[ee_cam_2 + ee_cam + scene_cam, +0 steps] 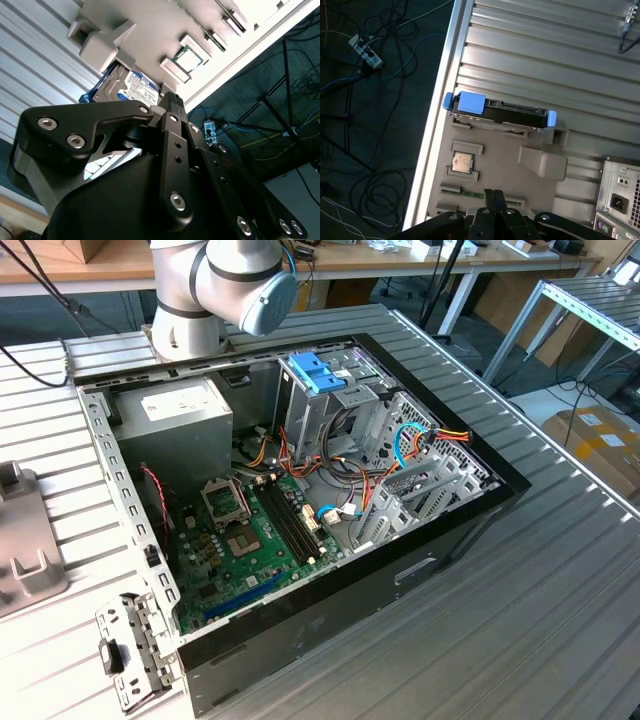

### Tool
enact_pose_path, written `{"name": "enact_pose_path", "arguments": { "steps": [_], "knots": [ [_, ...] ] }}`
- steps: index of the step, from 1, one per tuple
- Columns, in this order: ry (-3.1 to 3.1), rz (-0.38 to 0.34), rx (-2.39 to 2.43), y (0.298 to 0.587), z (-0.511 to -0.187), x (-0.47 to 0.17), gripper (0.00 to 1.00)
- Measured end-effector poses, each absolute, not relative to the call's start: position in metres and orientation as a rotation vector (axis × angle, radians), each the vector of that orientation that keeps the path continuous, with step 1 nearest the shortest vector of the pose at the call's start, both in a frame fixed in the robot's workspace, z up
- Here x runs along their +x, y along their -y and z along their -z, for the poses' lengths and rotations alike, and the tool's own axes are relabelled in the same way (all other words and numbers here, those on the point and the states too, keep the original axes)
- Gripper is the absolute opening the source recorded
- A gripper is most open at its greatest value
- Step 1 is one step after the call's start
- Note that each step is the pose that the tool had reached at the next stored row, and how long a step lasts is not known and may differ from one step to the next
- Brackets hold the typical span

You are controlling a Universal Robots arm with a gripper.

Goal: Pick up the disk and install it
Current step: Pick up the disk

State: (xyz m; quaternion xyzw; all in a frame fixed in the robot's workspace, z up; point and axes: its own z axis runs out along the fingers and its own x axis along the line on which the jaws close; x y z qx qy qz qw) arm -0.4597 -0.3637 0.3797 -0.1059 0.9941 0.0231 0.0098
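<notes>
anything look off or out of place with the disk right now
Nothing stands out: the disk stands on edge in the grey holder on the table, apart from the gripper.

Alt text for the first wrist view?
The disk, in its light-blue frame, sits propped in a grey holder tray on the ribbed metal table, with the gripper shut, empty and apart from it. A CPU chip lies in the same tray, and a computer case's rear corner stands beside it.

1. We see the arm (pixel 190 280): silver-grey rounded joints, one closed by a round blue-grey cap (pixel 268 302).
2. In the second wrist view we see the claw (pixel 170 100): matt black flat bars, linked, fixed with silver hex screws (pixel 177 201).
</notes>
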Motion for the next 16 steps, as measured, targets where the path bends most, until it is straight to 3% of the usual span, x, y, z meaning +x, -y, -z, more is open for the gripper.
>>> {"name": "enact_pose_path", "arguments": {
  "steps": [16],
  "knots": [
    [-3.087,-0.074,-0.472,0.3636,-0.3797,-0.4598,0.11]
  ]
}}
